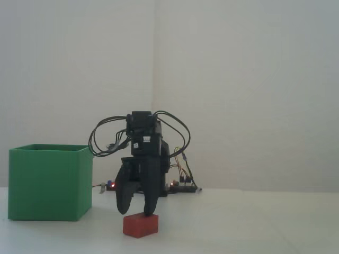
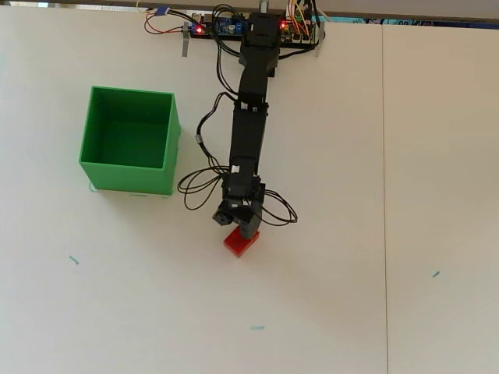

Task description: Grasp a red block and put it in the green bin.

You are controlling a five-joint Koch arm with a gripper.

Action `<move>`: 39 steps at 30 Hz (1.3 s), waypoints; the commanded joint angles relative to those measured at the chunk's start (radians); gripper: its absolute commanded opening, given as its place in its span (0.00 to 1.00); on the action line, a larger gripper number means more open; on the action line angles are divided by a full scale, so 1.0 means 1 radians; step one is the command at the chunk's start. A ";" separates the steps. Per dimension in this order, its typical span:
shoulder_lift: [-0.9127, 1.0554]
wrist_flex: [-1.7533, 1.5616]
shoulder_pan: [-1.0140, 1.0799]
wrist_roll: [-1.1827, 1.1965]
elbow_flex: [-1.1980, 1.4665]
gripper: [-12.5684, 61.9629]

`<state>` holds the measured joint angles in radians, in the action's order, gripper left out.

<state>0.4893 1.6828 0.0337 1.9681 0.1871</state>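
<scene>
The red block (image 1: 140, 224) (image 2: 238, 243) lies on the white table, in front of the arm. My gripper (image 1: 137, 209) (image 2: 238, 227) hangs open right over the block's far edge, two dark fingers spread, tips about level with the block's top. In the fixed view one finger (image 1: 150, 203) seems to touch the block's top. The green bin (image 1: 49, 181) (image 2: 131, 140) stands to the left in both views, open at the top, nothing in it, well apart from the gripper.
The arm's base with a circuit board and coloured wires (image 2: 234, 27) sits at the table's far edge. Loose cable loops (image 2: 199, 187) hang beside the wrist. A seam (image 2: 384, 195) runs down the table on the right.
</scene>
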 commanded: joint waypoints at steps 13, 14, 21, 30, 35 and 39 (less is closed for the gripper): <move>0.002 -0.069 -0.008 -0.003 -0.078 0.54; 0.003 -0.060 -0.009 -0.003 -0.078 0.53; 0.021 -0.060 0.000 -0.008 -0.080 0.54; 0.063 -0.035 0.000 -0.083 -0.080 0.61; 0.063 -0.032 -0.006 -0.147 -0.080 0.63; 0.063 -0.009 -0.014 -0.161 -0.080 0.62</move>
<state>0.4909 1.6567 0.0322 1.8101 0.1595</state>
